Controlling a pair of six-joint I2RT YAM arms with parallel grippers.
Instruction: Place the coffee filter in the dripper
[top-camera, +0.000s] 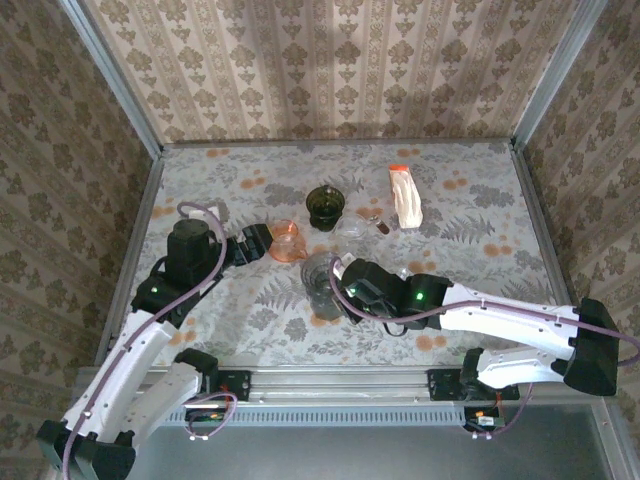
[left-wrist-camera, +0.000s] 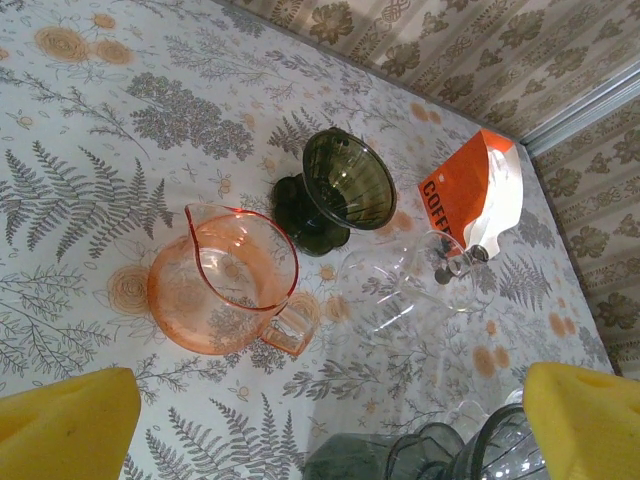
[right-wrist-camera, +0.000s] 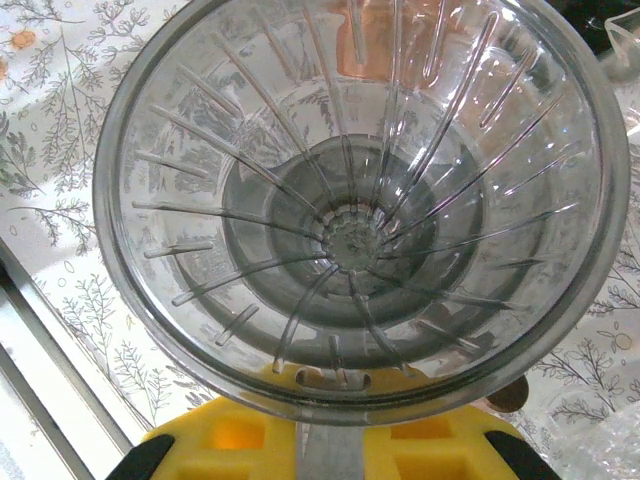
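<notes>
A smoky clear ribbed dripper (right-wrist-camera: 350, 200) sits at the front middle of the table (top-camera: 480, 270), with its cone empty. My right gripper (right-wrist-camera: 330, 440) is shut on the handle at the dripper's near rim, and from above this gripper (top-camera: 342, 290) is just right of the dripper (top-camera: 320, 285). An orange-and-white coffee filter packet (top-camera: 404, 196) lies at the back right, also seen from the left wrist (left-wrist-camera: 475, 195). My left gripper (left-wrist-camera: 325, 430) hangs open over the table next to an orange pitcher (left-wrist-camera: 225, 285), with nothing between its yellow fingers (left-wrist-camera: 70, 425).
A dark green footed cone cup (top-camera: 326, 206) stands at the back middle. Right of it lies a clear glass vessel (top-camera: 352, 228), close to the packet. The orange pitcher (top-camera: 287, 240) is just left of the dripper. Patterned walls enclose the table on three sides.
</notes>
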